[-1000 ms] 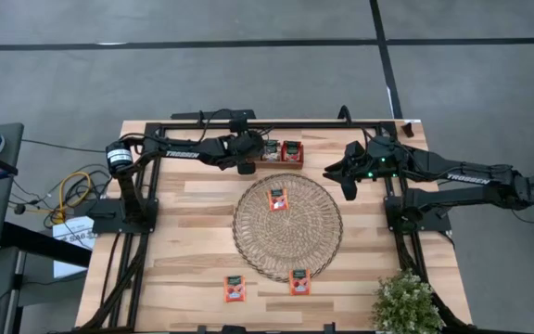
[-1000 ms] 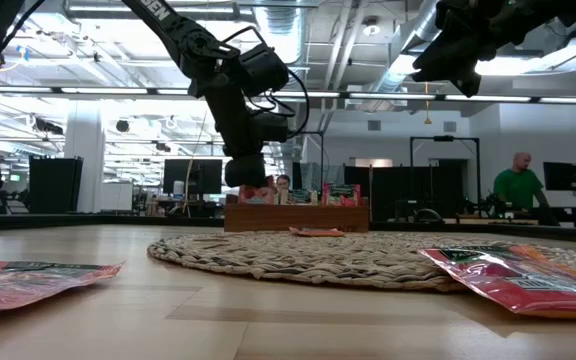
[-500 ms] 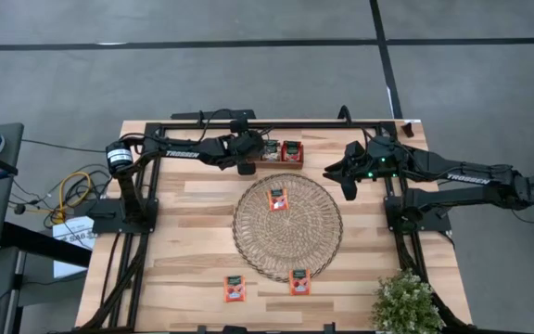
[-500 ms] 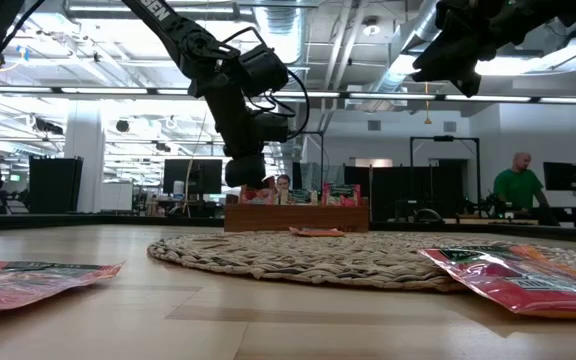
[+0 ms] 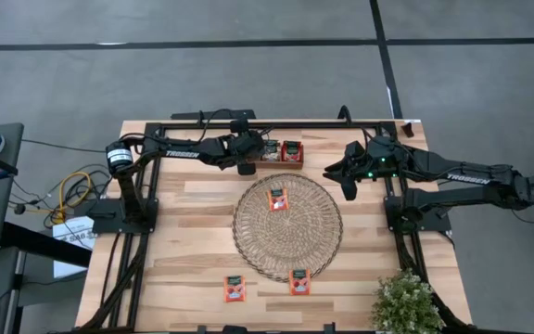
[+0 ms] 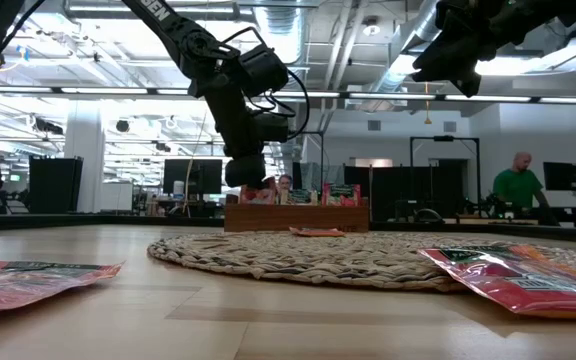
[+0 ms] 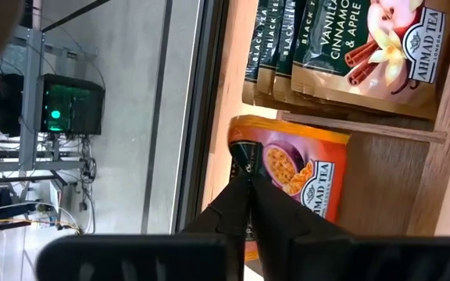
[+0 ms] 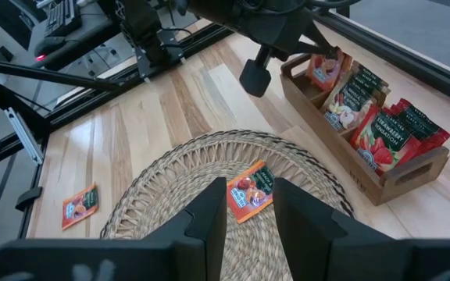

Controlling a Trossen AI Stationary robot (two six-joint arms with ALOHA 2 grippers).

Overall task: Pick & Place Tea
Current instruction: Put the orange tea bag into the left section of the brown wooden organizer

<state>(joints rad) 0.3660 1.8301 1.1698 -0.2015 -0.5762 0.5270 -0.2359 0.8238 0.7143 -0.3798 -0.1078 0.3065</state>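
My left gripper [image 5: 248, 153] hangs over the left end of the small wooden tray [image 5: 281, 152] at the table's far edge, shut on an orange tea packet [image 7: 303, 176]. The tray's other compartments hold upright packets [image 7: 342, 47]. One orange packet [image 5: 277, 199] lies on the round woven mat [image 5: 287, 225], another [image 5: 299, 280] at the mat's near rim, and a third [image 5: 235, 289] on the table. My right gripper [image 5: 341, 172] is open and empty, raised at the table's right [image 8: 252, 215]. My left gripper pinches the orange packet's top edge [image 7: 258, 152] between its two shut fingertips. The fingers come from above, pointing down [image 6: 246, 180]. The packet stands upright below them in the tray's left end compartment.
A potted plant [image 5: 406, 301] stands at the near right corner. Black frame rails [image 5: 276, 123] run along the table's far edge and sides. In the low view, people show in the room behind the table [image 6: 513, 185].
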